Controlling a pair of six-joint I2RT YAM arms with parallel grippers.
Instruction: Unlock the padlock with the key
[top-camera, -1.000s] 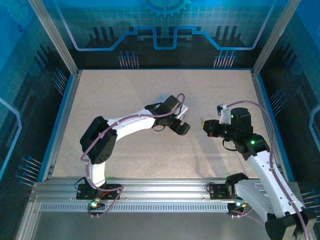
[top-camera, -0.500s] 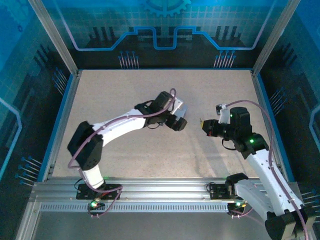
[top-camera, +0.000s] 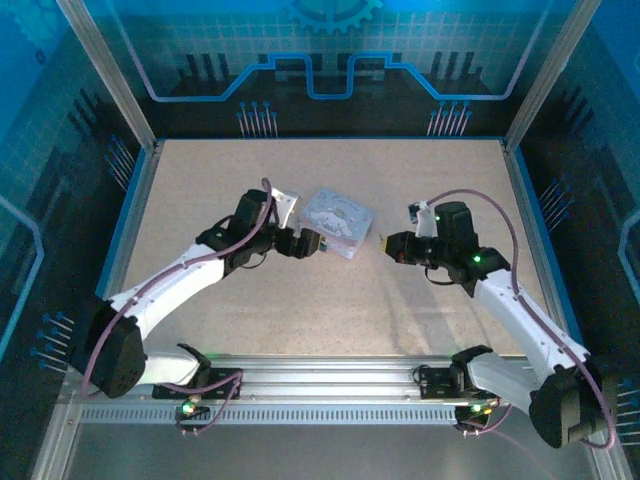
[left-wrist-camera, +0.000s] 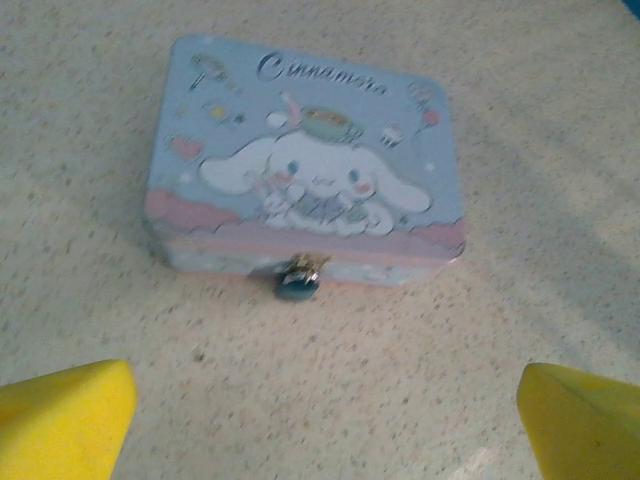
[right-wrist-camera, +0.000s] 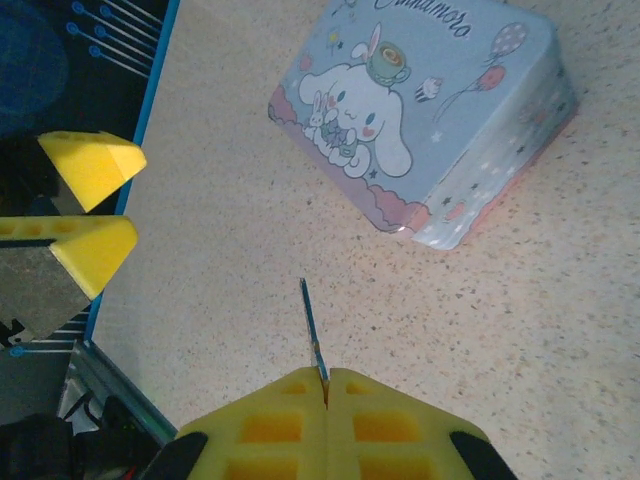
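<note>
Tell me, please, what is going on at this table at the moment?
Two robot arms are setting up to unlock a padlock. The right gripper is shut on the key, whose blade sticks out, short of the tin box. The padlock hangs at the clasp on the box's front. The left gripper is open, facing that side and touching nothing.

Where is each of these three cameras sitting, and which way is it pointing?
Top external: fixed above and behind the arms, looking down on the table; both arms show, left pincer and right pincer flanking the tin box.
Left wrist: on the left arm, facing the box's front with the padlock; own yellow fingertips wide apart.
Right wrist: on the right arm, looking past the key in its shut pincer to the box.
Shared: all three see the box.
</note>
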